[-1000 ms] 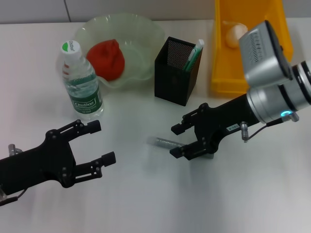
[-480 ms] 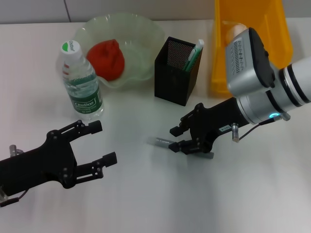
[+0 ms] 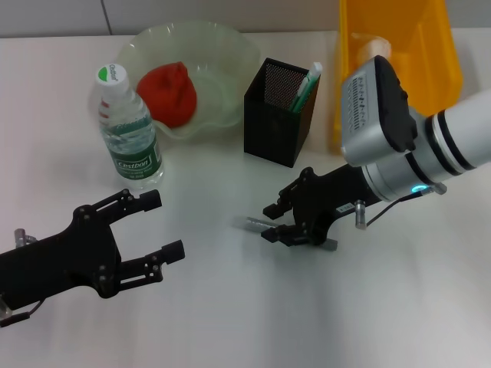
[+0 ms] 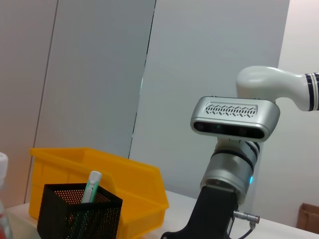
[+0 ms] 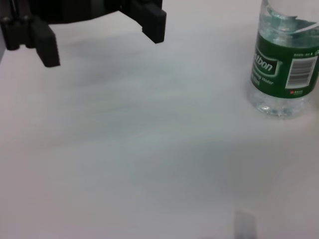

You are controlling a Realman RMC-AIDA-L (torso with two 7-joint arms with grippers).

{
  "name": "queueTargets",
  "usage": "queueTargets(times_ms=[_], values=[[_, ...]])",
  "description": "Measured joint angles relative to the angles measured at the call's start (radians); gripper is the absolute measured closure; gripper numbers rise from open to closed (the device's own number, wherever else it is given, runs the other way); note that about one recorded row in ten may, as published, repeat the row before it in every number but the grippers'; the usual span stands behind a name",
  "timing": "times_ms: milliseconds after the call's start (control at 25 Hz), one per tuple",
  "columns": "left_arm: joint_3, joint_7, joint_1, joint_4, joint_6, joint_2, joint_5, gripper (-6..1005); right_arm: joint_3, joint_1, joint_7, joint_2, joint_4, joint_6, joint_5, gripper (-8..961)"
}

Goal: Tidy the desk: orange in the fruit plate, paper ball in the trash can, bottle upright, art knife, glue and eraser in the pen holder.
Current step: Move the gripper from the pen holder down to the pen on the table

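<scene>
On the white counter (image 3: 230,307) in the head view, your right hand (image 3: 281,223) has slid leftward and narrowed onto the slim grey art knife (image 3: 257,225), the next piece for the square black mesh pen holder (image 3: 278,123). Your left hand (image 3: 157,226) sits idle, fingers apart. The left wrist view shows that holder, the yellow bin and your right arm; the right wrist view shows the knife's tip near the upright clear bottle (image 5: 285,64).

Left gripper (image 3: 157,225) agape, idle; right gripper (image 3: 271,222) low, narrowed.

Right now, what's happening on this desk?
The right gripper is low over the desk, closing in on a slim grey stick-like item lying in front of the pen holder. The left gripper waits open, off to the side. The orange already sits in the fruit plate, the bottle stands upright, and a pale lump lies in the trash can.
</scene>
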Motion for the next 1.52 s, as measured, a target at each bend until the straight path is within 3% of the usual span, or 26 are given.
queueTargets(times_ms=[320, 880, 1520], values=[[0.0, 0.0, 0.0, 0.0, 0.003, 0.002, 0.0, 158, -0.044, 0.0, 0.0, 0.0, 0.008, 0.043, 0.036, 634], [0.0, 0.002, 0.001, 0.0, 0.006, 0.002, 0.0, 158, -0.081, 0.055, 0.094, -0.007, -0.003, 0.023, 0.002, 634], [-0.001, 0.01, 0.012, 0.0, 0.007, 0.0, -0.002, 158, -0.09, 0.245, 0.361, -0.005, -0.055, -0.128, -0.253, 650]])
